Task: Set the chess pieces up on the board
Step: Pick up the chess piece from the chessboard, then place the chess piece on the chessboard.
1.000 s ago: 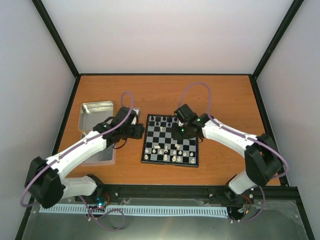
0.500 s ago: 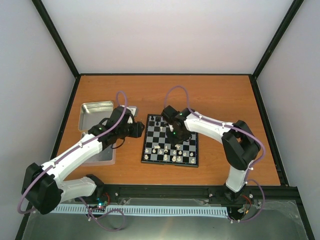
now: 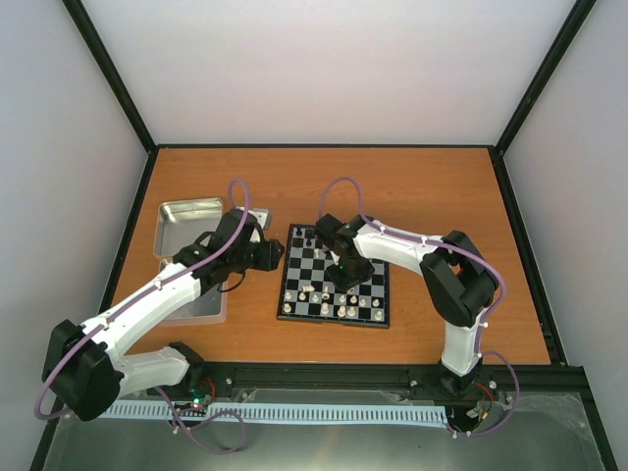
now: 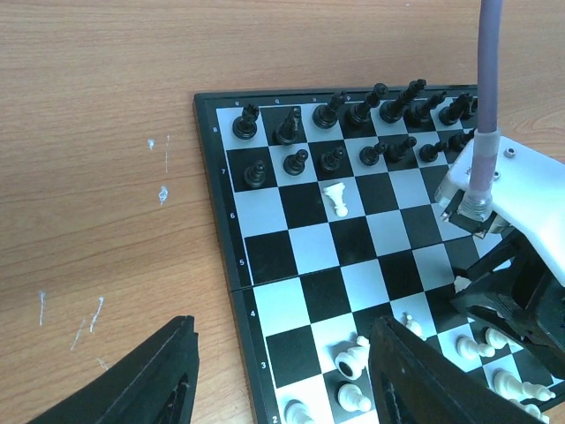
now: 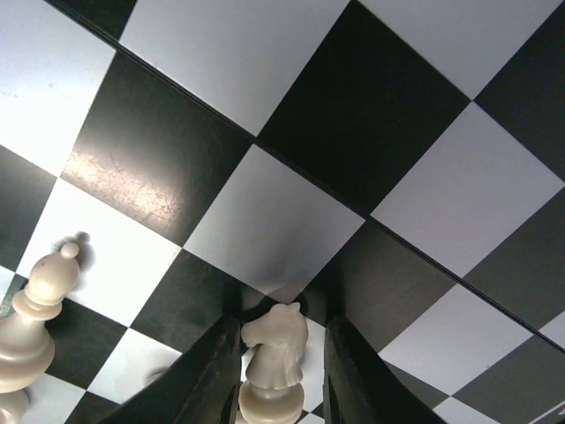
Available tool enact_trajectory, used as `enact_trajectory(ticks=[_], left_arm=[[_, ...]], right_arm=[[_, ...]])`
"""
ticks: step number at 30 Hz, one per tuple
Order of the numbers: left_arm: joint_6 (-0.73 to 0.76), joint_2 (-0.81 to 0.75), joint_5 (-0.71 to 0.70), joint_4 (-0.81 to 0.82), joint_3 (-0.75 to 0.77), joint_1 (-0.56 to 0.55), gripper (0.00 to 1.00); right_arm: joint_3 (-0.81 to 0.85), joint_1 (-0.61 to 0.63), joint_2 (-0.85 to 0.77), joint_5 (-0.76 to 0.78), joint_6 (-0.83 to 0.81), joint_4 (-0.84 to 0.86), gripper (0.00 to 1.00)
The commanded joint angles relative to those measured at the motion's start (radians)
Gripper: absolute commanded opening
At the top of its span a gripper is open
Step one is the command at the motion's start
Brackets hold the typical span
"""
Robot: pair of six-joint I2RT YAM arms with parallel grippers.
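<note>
Right claw (image 5: 281, 325) pinches a white knight (image 5: 274, 353) upright over the board (image 3: 332, 321), close to its centre fold. Bare squares lie ahead, and another white piece (image 5: 40, 305) stands just to one side. Left claw (image 4: 282, 362) hangs wide open and empty astride the board's left edge, near the tray (image 3: 186, 211). Black men (image 4: 371, 106) line the two far rows, and the middle rows lie mostly free.

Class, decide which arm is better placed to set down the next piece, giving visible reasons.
Right: its fingers grip a white knight over the board; the left gripper hangs open, empty, at the board's edge.
</note>
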Motion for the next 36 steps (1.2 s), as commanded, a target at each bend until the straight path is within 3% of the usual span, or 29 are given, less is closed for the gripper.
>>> enact_trajectory(ticks=[1, 12, 21, 31, 36], left_arm=[[0.021, 0.006, 0.005, 0.009, 0.007, 0.01, 0.54], [0.018, 0.008, 0.03, 0.025, 0.001, 0.009, 0.52], [-0.01, -0.013, 0.158, 0.132, -0.037, 0.01, 0.55], [-0.172, -0.055, 0.432, 0.502, -0.202, 0.009, 0.58], [-0.22, -0.044, 0.519, 0.719, -0.288, 0.009, 0.63]], right_arm=[[-0.007, 0.009, 0.02, 0.017, -0.001, 0.028, 0.26], [-0.092, 0.007, -0.025, 0.062, 0.094, 0.204, 0.11], [-0.211, 0.007, -0.208, 0.13, 0.275, 0.491, 0.09], [-0.432, 0.007, -0.465, 0.164, 0.679, 0.865, 0.08], [-0.489, 0.006, -0.556, 0.12, 0.812, 0.898, 0.08]])
